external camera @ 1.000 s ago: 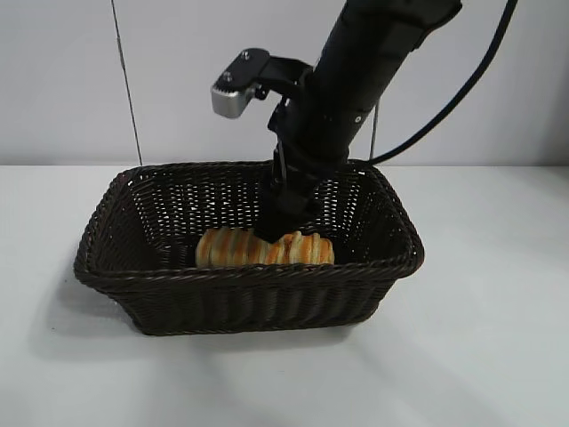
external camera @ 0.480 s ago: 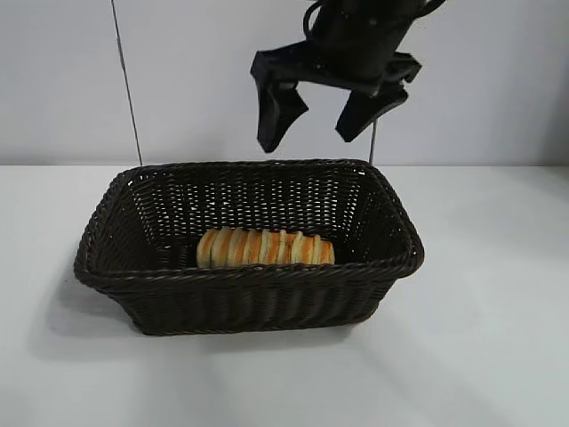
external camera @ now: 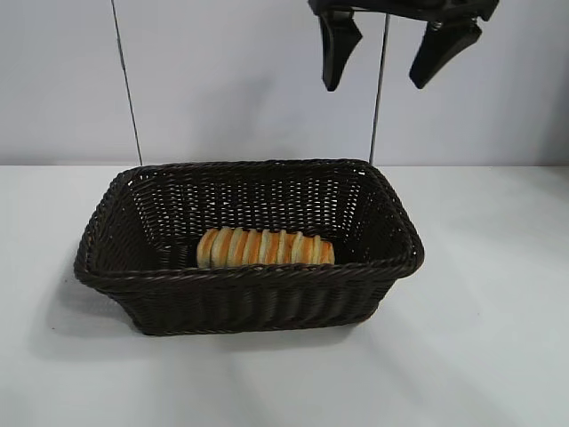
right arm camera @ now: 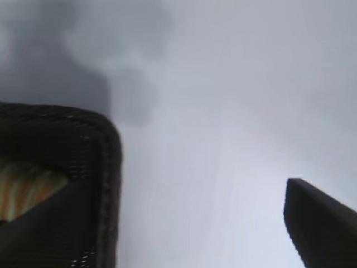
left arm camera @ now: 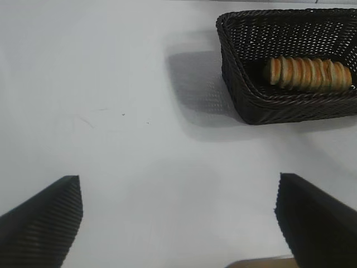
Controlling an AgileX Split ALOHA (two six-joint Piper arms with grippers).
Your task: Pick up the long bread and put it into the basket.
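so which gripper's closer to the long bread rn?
Right. The right gripper hangs open above the basket holding the long bread. The left gripper is open over bare table, off to the basket's side.

- Exterior view: level, fairly near, facing the dark brown woven wicker basket (external camera: 249,267) at centre frame.
- Left wrist view: high, farther off, looking down; the basket (left arm camera: 234,72) sits upper right.
- Right wrist view: close, seemingly downward; one basket (right arm camera: 106,167) corner at lower left.
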